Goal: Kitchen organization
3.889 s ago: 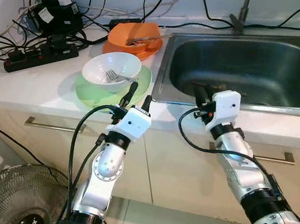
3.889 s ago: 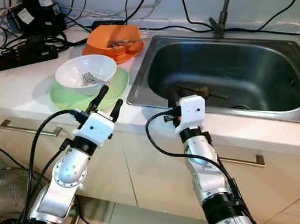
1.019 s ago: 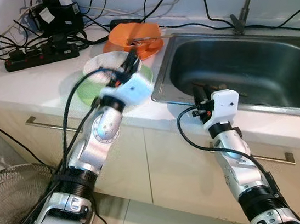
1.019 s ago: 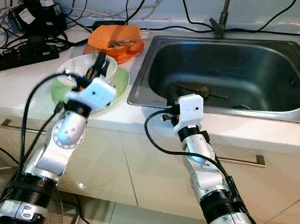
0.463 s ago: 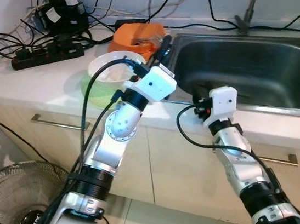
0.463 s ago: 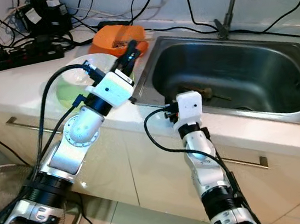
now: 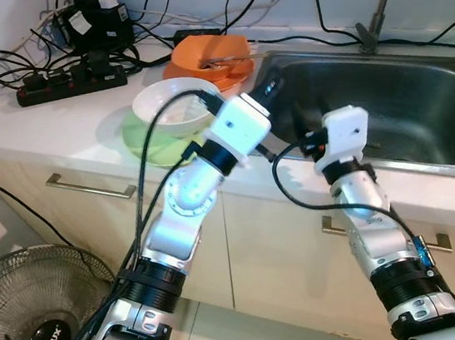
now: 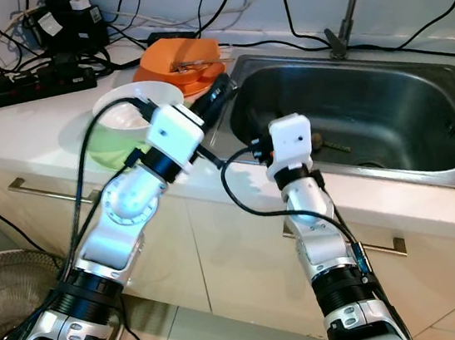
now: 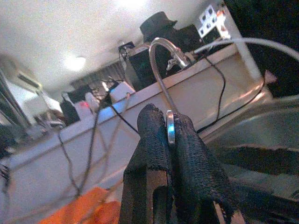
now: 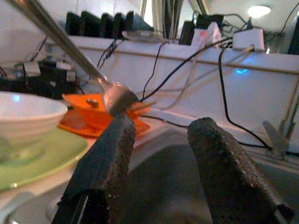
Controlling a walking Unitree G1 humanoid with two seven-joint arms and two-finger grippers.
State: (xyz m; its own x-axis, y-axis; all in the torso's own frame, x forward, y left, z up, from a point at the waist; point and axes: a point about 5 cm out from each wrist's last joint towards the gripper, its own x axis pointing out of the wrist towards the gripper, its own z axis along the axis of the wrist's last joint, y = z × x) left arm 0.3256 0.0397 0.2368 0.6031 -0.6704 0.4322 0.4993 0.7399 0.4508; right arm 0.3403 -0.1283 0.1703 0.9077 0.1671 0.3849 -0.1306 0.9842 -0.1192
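Swinging our left gripper from the white bowl to the sink, we kept its fingers clamped on the fork, ready to hand over, while our right gripper waited spread apart.

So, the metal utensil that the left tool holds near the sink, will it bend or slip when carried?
The metal utensil looks thin but rigid, so it probably will not bend. Its surface is shiny and smooth, and the left tool pinches only a narrow part, so it may pivot or slip if jolted. It seems light.

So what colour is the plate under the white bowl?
Light green plate, clearest in the left eye view.
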